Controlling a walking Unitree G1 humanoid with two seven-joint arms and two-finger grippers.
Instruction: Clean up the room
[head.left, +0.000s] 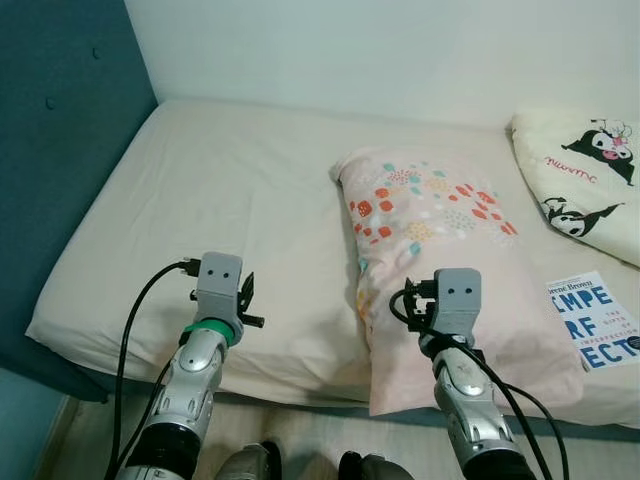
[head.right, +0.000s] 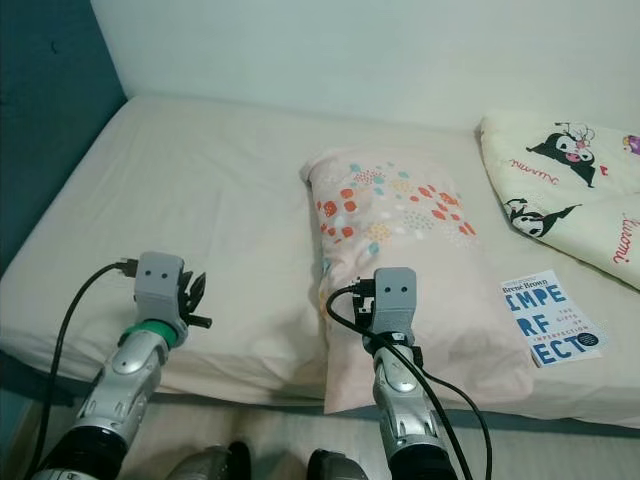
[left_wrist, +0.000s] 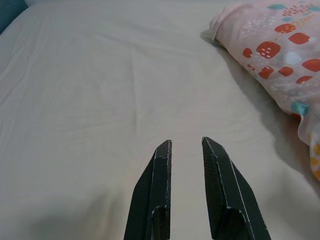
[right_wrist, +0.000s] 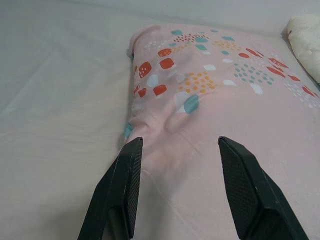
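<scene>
On cream bed (head.left: 200, 200): pink pillow (head.left: 430, 230), book (head.left: 592, 322); right gripper (right_wrist: 180, 145) jaws spread, left gripper (left_wrist: 186, 145) jaws slightly parted.

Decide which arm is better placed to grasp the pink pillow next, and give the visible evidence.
Right. The right gripper is open and already over the near end of the pink pillow, fingers pointing along it. The left gripper sits over bare bed sheet, with the pillow off to its side.

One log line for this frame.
left gripper: open, over sheet | right gripper: open, over pillow | book: on bed
</scene>
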